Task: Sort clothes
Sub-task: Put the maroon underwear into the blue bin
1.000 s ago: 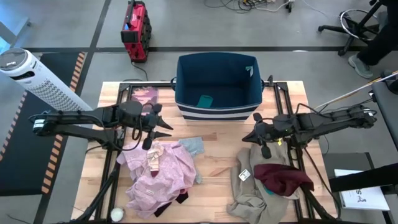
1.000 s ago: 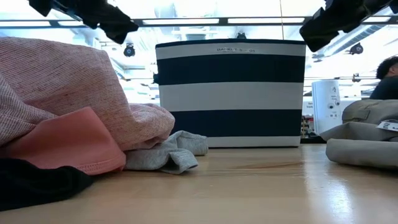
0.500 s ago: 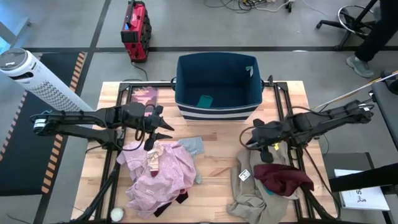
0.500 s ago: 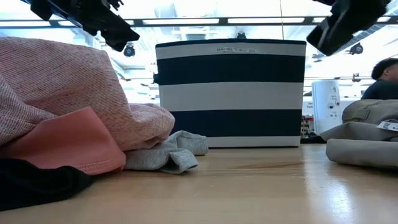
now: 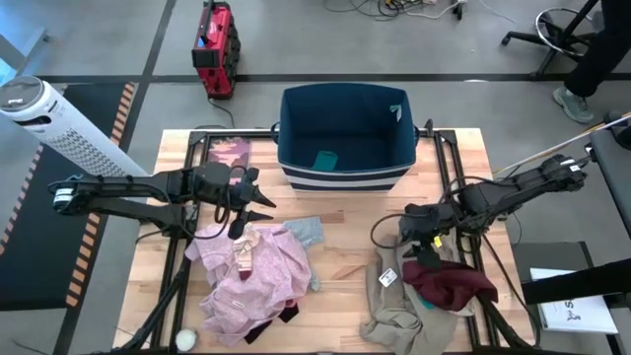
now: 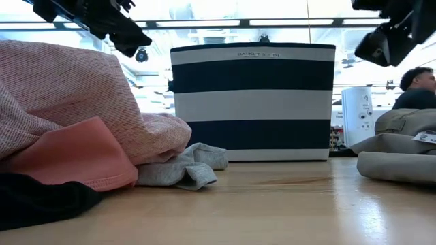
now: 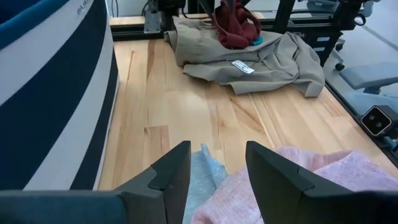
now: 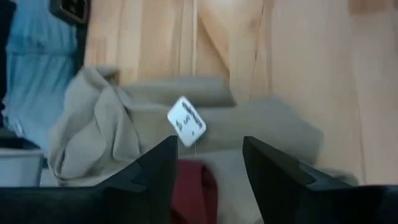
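Observation:
A pale pink shirt [image 5: 254,274] lies heaped at the table's near left, with a black piece [image 5: 286,314] under its near edge. A light blue-grey piece [image 5: 308,232] lies beside its far right corner. My left gripper [image 5: 260,199] hangs open above that corner, empty; its wrist view [image 7: 217,149] shows the blue-grey piece [image 7: 208,177] below the fingers. At the near right a khaki-beige garment [image 5: 392,296] with a white tag [image 8: 186,122] lies spread, a maroon piece [image 5: 450,280] on top. My right gripper [image 5: 409,245] hangs open above it, tipped down. A teal piece [image 5: 325,160] lies in the bin.
The navy bin with white stripes [image 5: 345,176] stands at the far middle of the table. A dark pink-printed book [image 5: 229,150] lies at the far left. Bare wood [image 5: 345,247] shows between the two heaps. A person's legs and a chair show beyond the far right corner.
My right gripper has gone toward the table's near edge and tipped downward, and now hangs over the khaki garment and the maroon piece. Its fingers have opened. The clothes lie as they did.

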Controlling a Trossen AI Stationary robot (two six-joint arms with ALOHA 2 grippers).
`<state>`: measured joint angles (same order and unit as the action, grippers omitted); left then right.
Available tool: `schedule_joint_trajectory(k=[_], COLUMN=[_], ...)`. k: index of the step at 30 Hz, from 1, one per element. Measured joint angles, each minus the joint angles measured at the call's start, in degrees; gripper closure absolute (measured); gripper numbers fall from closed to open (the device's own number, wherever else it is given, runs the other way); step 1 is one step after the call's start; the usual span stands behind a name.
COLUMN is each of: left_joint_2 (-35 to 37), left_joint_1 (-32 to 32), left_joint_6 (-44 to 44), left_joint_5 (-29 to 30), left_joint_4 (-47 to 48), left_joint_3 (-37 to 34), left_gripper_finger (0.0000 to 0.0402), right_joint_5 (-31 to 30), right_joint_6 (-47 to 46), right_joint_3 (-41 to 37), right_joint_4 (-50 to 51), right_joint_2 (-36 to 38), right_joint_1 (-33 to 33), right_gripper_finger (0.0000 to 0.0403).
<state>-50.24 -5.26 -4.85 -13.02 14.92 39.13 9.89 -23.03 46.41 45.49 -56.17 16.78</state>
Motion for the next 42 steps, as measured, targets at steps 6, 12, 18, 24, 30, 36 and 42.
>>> schedule_joint_trajectory(k=[6, 12, 18, 24, 30, 36, 42], left_joint_2=[-0.04, -0.03, -0.04, -0.04, -0.04, -0.04, -0.09], left_joint_1=[0.33, 0.35, 0.35, 0.35, 0.35, 0.35, 0.35], left_joint_6=[0.06, 0.23, 0.93, 0.97, 0.97, 0.97, 0.95], left_joint_5=[-0.02, -0.02, -0.02, -0.02, -0.02, -0.02, -0.02], left_joint_4=[0.09, 0.13, 0.17, 0.24, 0.26, 0.39, 0.63], left_joint_3=[0.00, 0.00, -0.08, -0.20, -0.26, -0.28, -0.28], left_gripper_finger=[0.0255, 0.0239, 0.0229, 0.0232, 0.0246, 0.0256, 0.0256], right_joint_5=[6.79, 11.57, 11.65, 14.72, 15.90, 18.91, 20.66], right_joint_6=[-1.26, -1.96, -0.72, 1.14, 2.94, 6.54, 7.11], right_joint_3=[0.00, 0.00, 0.00, 0.00, -0.02, -0.02, -0.04], right_joint_4=[1.23, 1.87, 6.44, 6.59, 6.44, 5.66, 4.55], right_joint_2=[-4.36, -8.71, -12.41, -14.16, -14.13, -14.48, -14.78], right_joint_1=[-0.01, 0.00, 0.00, -0.02, 0.00, -0.02, -0.02], right_gripper_finger=[0.0224, 0.0223, 0.0222, 0.0227, 0.0280, 0.0367, 0.0400])
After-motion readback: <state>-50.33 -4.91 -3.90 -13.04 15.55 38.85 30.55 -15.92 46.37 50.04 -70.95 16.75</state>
